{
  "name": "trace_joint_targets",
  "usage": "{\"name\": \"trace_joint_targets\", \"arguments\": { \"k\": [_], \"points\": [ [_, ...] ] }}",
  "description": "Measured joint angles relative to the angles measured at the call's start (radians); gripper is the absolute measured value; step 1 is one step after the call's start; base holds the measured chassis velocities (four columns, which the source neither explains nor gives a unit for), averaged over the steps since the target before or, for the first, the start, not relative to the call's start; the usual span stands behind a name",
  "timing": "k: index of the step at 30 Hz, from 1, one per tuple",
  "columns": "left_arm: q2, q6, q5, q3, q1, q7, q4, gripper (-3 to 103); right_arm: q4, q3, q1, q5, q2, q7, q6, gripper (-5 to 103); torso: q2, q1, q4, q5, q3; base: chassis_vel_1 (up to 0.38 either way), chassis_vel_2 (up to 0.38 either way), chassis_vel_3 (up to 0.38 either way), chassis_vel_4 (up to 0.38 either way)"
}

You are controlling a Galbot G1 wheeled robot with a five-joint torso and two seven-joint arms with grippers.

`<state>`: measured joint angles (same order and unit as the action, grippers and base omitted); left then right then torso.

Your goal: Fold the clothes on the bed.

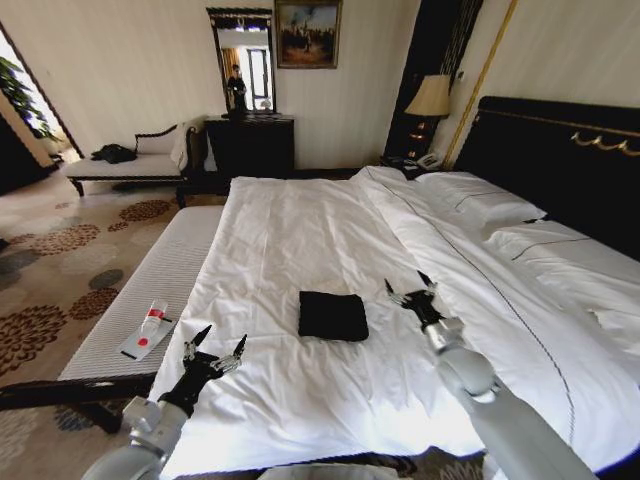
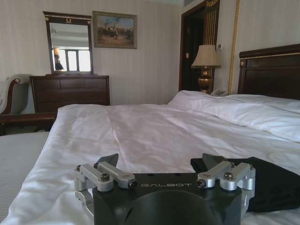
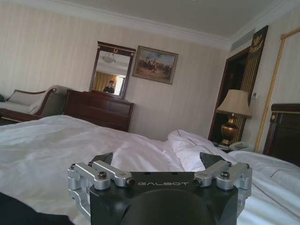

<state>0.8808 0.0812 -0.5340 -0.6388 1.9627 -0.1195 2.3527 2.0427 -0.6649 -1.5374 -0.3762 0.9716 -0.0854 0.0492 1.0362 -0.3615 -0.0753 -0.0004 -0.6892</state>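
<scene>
Head view looks down on a very large bed (image 1: 300, 380) with a white duvet (image 1: 290, 230) spread smooth and white pillows (image 1: 480, 195) against a dark headboard (image 1: 560, 160). Near the foot edge, roughly at the middle of the duvet, lies the black T-shirt (image 1: 333, 315), already folded into a small, neat, flat rectangle. The left gripper (image 1: 216, 352) hovers over the duvet to the left of the shirt, its fingers spread wide and holding nothing. The right gripper (image 1: 410, 291) hovers just to the right of the shirt, also spread open and empty; neither touches the cloth. From the left wrist view, the folded shirt (image 2: 267, 180) is a low dark bundle just beyond one open finger (image 2: 224, 174). A ribbed white bench (image 1: 150, 290) runs along the bed's left side. Judging by the compact shape of the shirt and the free grippers, the folding looks essentially finished, with little or nothing left to do.
</scene>
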Motion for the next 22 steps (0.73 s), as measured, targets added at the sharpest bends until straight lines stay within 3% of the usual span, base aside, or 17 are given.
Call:
{"name": "trace_joint_targets", "arguments": {
  "k": [9,22],
  "points": [
    [0.0,0.0,0.0,0.0,0.0,0.0,0.0,100,0.098,-0.061,-0.187,0.017,0.15,0.055,-0.006,100,0.0,0.0,-0.0001,0.0,0.0,0.0,0.0,0.0,0.0],
    [0.0,0.0,0.0,0.0,0.0,0.0,0.0,100,0.105,-0.063,-0.205,0.046,0.172,0.063,-0.009,100,0.0,0.0,-0.0002,-0.0001,0.0,0.0,0.0,0.0,0.0]
  ]
}}
